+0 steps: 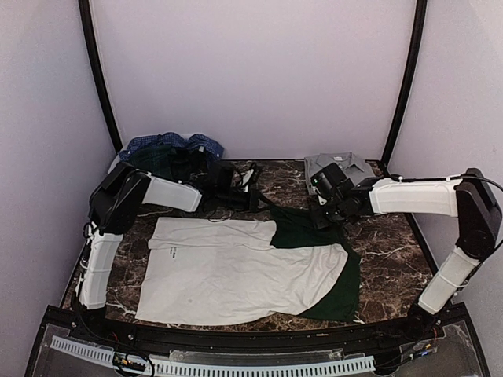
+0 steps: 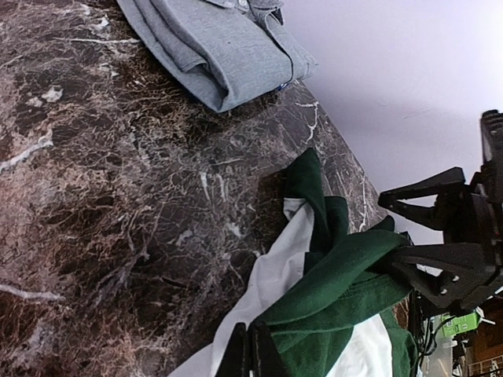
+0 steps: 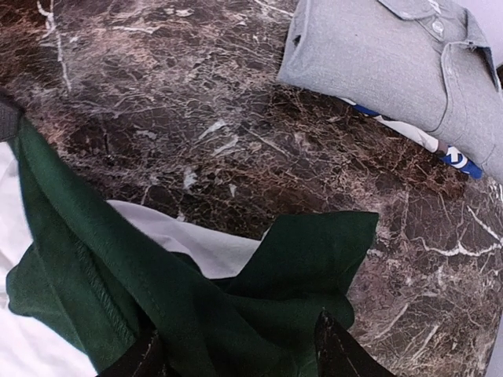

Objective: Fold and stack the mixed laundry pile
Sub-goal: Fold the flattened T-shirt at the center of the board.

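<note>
On marble table (image 1: pixel 393 243), both tools apparently pinching tee's green sleeve (image 1: pixel 302 224)

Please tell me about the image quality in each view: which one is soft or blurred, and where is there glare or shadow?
Top external view: soft and low in detail, black lettering on the white tee with dark green sleeves unreadable. Left wrist view: sharp on the dark veined marble table; the bright wall looks washed out. Right wrist view: sharp on the folded grey shirt, with a dark shadow under the lifted green sleeve.

A dark marble table (image 1: pixel 393 251) (white-veined) stands before pale walls (image 1: pixel 251 71).
</note>
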